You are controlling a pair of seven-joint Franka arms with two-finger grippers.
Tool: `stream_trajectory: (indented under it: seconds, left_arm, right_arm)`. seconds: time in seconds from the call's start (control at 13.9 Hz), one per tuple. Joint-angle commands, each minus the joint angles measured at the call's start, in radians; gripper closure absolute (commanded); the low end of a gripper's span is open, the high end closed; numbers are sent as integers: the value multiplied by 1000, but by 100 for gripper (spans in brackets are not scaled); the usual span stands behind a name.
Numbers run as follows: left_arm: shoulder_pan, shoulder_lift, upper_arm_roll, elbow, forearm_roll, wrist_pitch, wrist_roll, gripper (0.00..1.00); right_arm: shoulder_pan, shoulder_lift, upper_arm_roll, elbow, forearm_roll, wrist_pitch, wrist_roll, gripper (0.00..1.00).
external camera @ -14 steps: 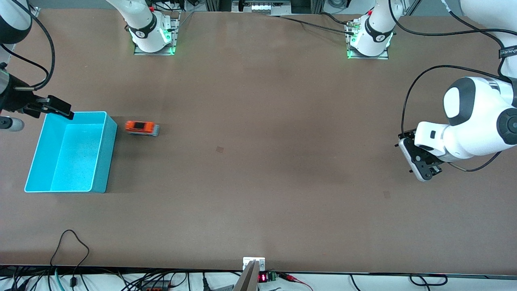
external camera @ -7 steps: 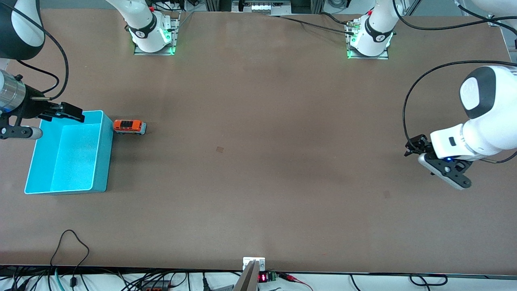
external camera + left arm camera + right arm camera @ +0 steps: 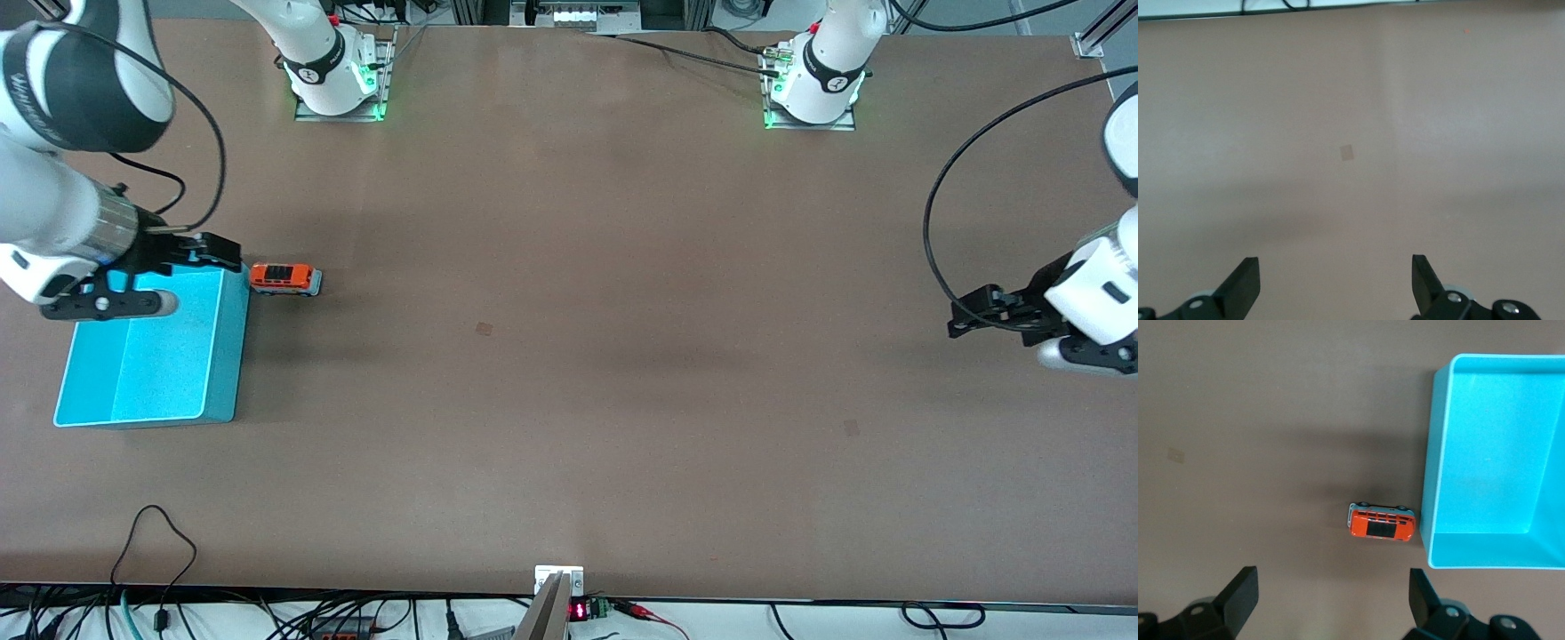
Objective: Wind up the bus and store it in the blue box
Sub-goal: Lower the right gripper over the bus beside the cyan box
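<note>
The small orange bus [image 3: 284, 278] stands on the table, touching the blue box [image 3: 228, 356] at the corner of the box that is farthest from the front camera. The box holds nothing. In the right wrist view the bus [image 3: 1382, 523] sits against the box's wall [image 3: 1432, 453]. My right gripper [image 3: 220, 254] is open and empty, over that corner of the box and just beside the bus; its fingers [image 3: 1333, 581] stand wide apart. My left gripper [image 3: 965, 318] is open and empty over bare table at the left arm's end; its fingers [image 3: 1335, 268] also stand wide apart.
A small square mark [image 3: 484, 329] lies on the brown table near its middle. Cables and a small display [image 3: 578, 611] run along the table edge nearest the front camera. The arm bases [image 3: 338, 80] stand along the edge farthest from it.
The bus rolled toward the box and stopped against it. My right gripper moved across the box's corner toward the bus. My left gripper swung away toward its end of the table.
</note>
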Motion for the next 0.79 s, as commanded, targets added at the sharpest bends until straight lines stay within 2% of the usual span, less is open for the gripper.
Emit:
stream_trajectory:
  seconds: [0.0,0.29,0.36,0.43,0.57,0.72]
  left_arm:
    - [-14,-60,22,1,-4,-52,-133,0]
    - [-8,-99,21,-2,-2,-127,-115,0]
    - [0,-102,19,-21,-1,-130,-115,0]
    - [1,-129,19,-57,4,-121,-115,0]
    - [0,-163,10,-99,10,-118,-117,0]
    - [0,-172,9,-113,10,-118,-115,0]
  right_arm:
    - [21,6,-6,-47,15,31,-18,0]
    - [18,-6,-3,-121,14,64,-59,0]
    - [-9,-20,17,-165,14,103,-120,0]
    - [-73,-57,69,-261,15,196,-223,0]
    - [-112,-159,103,-471,18,361,-297,0]
    - [-140,-216,150,-596,12,427,-335,0]
